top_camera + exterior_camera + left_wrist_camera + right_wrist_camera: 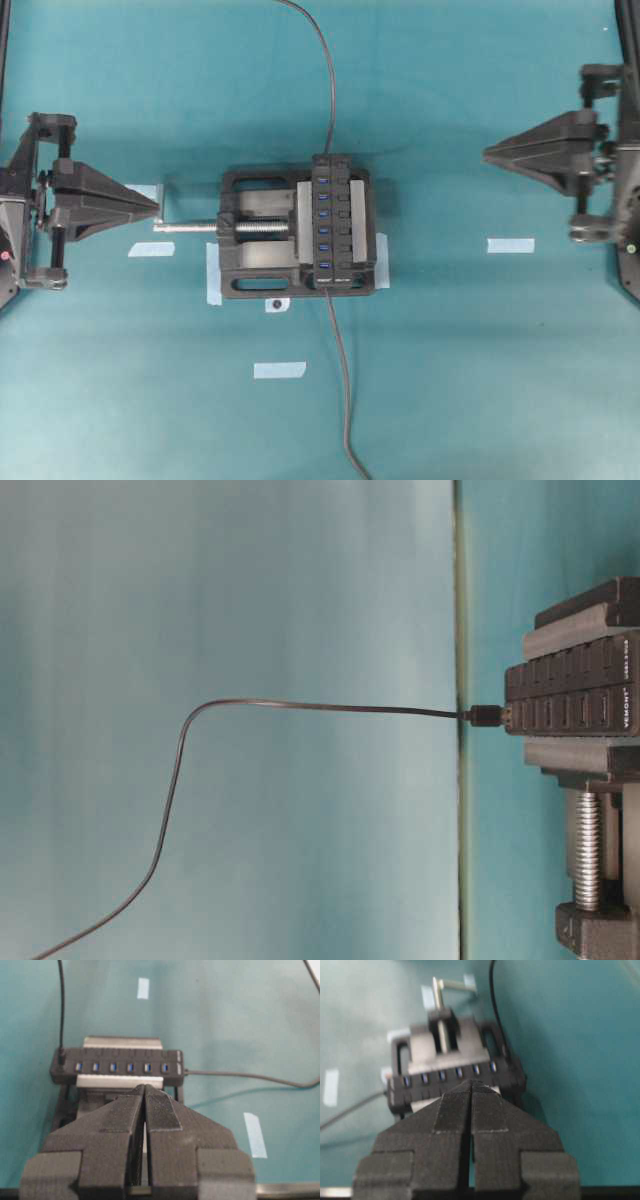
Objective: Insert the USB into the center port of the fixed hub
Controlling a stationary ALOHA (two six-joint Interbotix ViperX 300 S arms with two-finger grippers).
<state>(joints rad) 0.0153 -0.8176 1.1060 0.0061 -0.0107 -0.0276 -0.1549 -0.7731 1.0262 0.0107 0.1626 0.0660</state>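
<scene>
The fixed hub (pixel 341 225) is a narrow black bar with a row of blue slots, clamped in the middle of the mat. The USB (pixel 328 160) is a small black plug standing in the hub's far end slot, and its thin dark cable rises straight up from it. The same USB (pixel 487 717) meets the hub end in the table-level view. The other slots, the middle one among them, show blue and hold nothing. My left gripper (pixel 158 205) is shut on nothing, left of the vise screw. My right gripper (pixel 486 153) is shut on nothing, far to the right.
A black vise (pixel 250 265) with a silver screw (pixel 190 227) pointing left holds the hub. A grey cable (pixel 343 400) leaves the hub's near end and runs to the front edge. Blue tape strips (pixel 510 245) lie on the teal mat.
</scene>
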